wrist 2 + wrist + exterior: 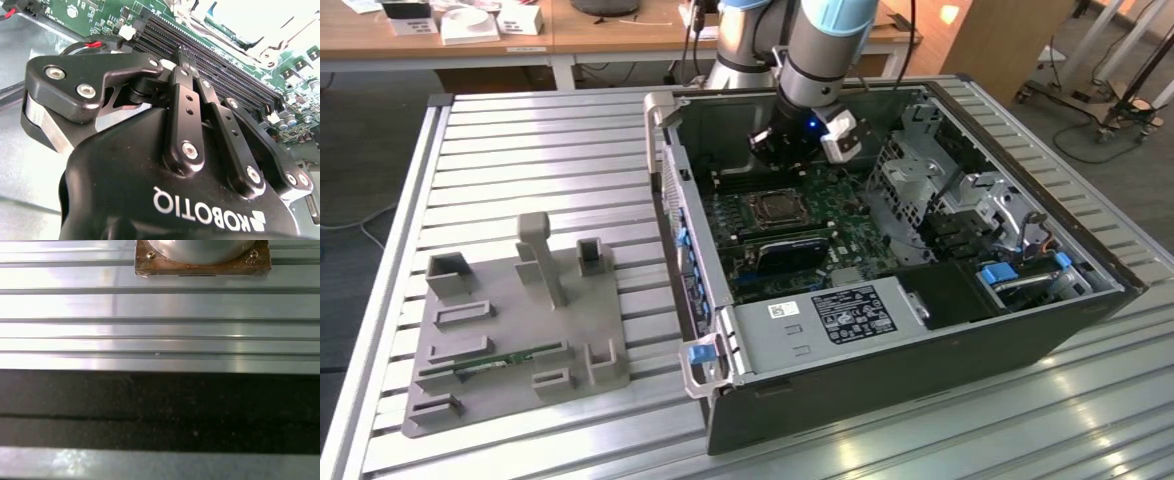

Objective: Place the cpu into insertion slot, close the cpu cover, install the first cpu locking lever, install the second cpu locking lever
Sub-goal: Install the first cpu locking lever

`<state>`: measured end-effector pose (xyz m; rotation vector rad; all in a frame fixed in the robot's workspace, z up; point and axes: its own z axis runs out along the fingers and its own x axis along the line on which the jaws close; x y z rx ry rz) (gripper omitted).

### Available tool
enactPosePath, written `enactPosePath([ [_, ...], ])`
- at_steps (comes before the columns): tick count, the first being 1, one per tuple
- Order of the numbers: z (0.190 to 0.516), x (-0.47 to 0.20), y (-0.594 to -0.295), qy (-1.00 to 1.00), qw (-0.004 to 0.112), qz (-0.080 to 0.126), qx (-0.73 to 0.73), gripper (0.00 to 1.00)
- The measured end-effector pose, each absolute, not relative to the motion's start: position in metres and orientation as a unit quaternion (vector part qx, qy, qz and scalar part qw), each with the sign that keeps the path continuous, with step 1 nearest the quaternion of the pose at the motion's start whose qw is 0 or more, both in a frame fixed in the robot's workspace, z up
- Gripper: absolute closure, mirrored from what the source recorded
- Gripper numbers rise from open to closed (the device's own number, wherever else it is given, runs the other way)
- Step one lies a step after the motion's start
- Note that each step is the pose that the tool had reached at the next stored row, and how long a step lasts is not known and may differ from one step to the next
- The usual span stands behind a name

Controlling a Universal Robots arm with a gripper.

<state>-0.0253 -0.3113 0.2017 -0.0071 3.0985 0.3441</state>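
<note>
- Second wrist view: the hand [182, 54] has its fingers drawn together, tip against tip. Nothing shows between them, so I judge it empty.
- The closed tips hang just over the long black memory slots [225, 70] on the green circuit board [100, 10]. Whether they touch the slots I cannot tell.
- The insertion slot [777, 208] lies near the hand, just past the memory slots from the fingertips. In the exterior view it is a dark square with a silvery rim inside the open computer case [1014, 330].
- I cannot pick out the cpu as a separate thing. With the hand empty, I judge it is more likely at the socket than being carried.
- The metal around the socket glares in the second wrist view. I cannot tell whether the cpu cover is down or whether either locking lever is latched.
- Judgement: the work is past carrying the chip and is at the socket's metal parts, either the cover or a lever.
- Work there calls for the closed tips to cross from the memory slots to thin metal beside them, pressing without scraping the board.
- The desk [160, 305] of ribbed aluminium carries the case.
</note>
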Motion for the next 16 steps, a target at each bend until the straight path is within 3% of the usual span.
enactPosePath([
  [16, 0.202, -0.025, -0.321, 0.995, 0.012, 0.102, -0.002, 0.90],
])
